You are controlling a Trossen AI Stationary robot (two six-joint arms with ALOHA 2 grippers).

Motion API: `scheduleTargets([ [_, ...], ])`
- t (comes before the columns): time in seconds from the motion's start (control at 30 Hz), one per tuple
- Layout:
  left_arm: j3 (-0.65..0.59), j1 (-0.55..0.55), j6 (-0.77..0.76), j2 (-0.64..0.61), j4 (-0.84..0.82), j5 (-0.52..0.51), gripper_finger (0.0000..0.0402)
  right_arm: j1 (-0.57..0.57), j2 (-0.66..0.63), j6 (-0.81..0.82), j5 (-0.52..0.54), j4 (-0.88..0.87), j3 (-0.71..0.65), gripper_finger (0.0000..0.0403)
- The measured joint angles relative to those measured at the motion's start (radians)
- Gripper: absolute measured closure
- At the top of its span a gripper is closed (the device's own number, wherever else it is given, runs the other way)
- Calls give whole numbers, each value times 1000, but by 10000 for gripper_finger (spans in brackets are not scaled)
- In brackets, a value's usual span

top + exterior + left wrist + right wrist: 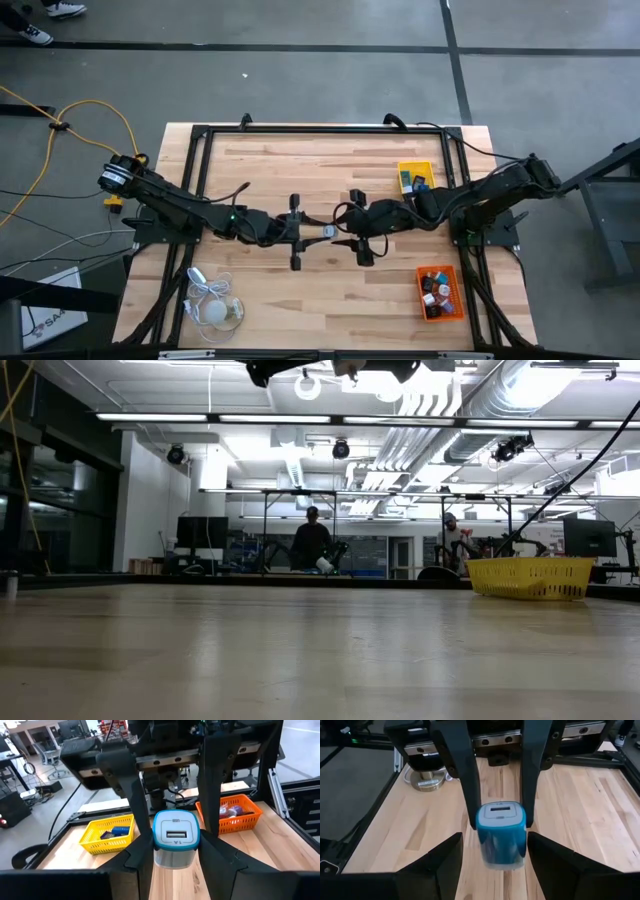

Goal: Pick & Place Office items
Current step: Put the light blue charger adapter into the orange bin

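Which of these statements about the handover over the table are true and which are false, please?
1. The left pincer is closed on the blue-and-white item. True.
2. The right pincer is clamping that item too. False: its fingers stand open on either side of it, with gaps showing.
3. The yellow tray has nothing in it. False: a few blue and dark pieces lie inside.
4. The orange tray holds several small pieces. True.
5. The white bulb-like thing with its coiled cord lies on the right arm's side. False: it lies on the left arm's side, near the table's edge.
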Motion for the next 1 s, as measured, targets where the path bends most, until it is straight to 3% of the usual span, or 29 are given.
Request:
scheduleTargets([
  [0.57, 0, 0, 11, 0, 34, 1, 275, 0, 0, -7, 4, 22, 0, 194],
  [1.0, 0, -1, 18, 0, 35, 3, 275, 0, 0, -15, 5, 21, 0, 281],
])
